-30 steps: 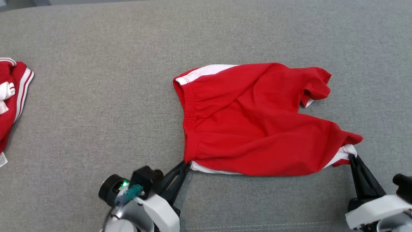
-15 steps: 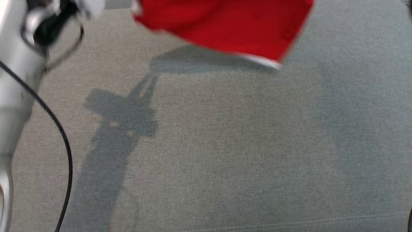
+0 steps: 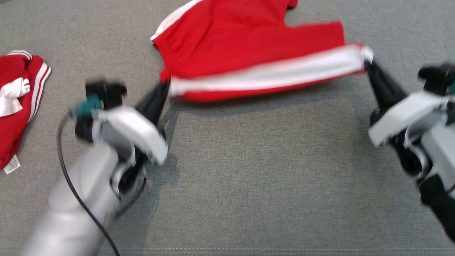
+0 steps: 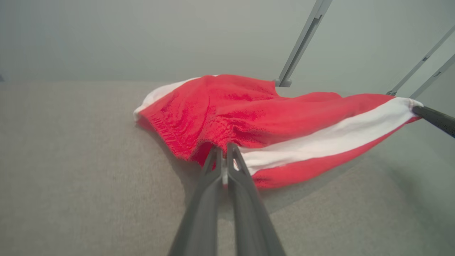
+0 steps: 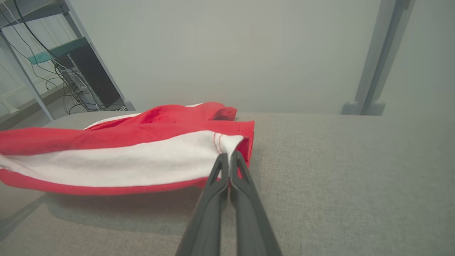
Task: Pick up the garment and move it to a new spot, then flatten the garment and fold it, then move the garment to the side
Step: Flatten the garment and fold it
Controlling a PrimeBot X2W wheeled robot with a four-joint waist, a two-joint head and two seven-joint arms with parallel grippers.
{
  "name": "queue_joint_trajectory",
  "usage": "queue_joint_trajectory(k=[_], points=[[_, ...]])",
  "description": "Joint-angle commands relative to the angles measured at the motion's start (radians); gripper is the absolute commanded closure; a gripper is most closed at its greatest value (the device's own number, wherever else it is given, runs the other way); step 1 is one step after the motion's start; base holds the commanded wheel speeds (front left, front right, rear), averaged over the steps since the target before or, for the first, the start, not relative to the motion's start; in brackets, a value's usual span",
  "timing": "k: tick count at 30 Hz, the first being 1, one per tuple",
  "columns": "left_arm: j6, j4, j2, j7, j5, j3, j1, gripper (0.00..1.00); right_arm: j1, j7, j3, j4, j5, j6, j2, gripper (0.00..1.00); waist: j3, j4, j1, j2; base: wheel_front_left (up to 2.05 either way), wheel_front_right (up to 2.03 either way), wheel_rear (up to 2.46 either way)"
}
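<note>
– On the far half of the grey fabric worktop [image 3: 249, 177], what is that red thing?

– That is the garment [image 3: 249, 35], a pair of red shorts. Its far part lies on the cloth. Its near edge, with a white stripe [image 3: 270, 71] along it, is raised off the surface and pulled taut between the two hands, with a shadow beneath it.

– Which hand has which end?

– The left hand [image 3: 164, 90] is pinched tight on the corner by the gathered waistband [image 4: 170, 131]. In the left wrist view its fingers [image 4: 209, 177] meet on the fabric where red joins white. The right hand [image 3: 368, 65] is clamped on the stitched hem end of the stripe, its tips nipping the white corner in the right wrist view.

– Anything else on the worktop?

– A second red garment [image 3: 17, 106] with white stripes lies bunched at the left edge, well apart from the shorts, with a small white label [image 3: 11, 166] at its near end. A black cable [image 3: 67, 177] runs beside the left forearm. Both arms are blurred in the head view.
</note>
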Motion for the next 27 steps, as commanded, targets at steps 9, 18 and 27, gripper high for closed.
queue_joint_trajectory(k=[9, 18, 27], points=[[0.108, -0.109, 0.040, -0.101, 0.047, -0.013, 0.179, 1.00, 0.325, -0.043, -0.087, -0.177, 0.092, 0.000, -0.025, 1.00, 0.014, 0.007, 0.0000, 0.0000, 0.00, 0.00, 0.00], [0.279, -0.315, 0.113, -0.123, 0.058, 0.003, 0.406, 1.00, 0.606, -0.041, -0.242, -0.310, -0.033, 0.000, 0.052, 1.00, -0.057, -0.035, 0.0000, 0.0000, 0.00, 0.00, 0.00], [0.370, -0.457, 0.151, -0.106, 0.035, 0.019, 0.533, 1.00, 0.743, 0.038, -0.336, -0.387, -0.159, 0.000, 0.139, 1.00, -0.086, -0.030, 0.0000, 0.0000, 0.00, 0.00, 0.00]])
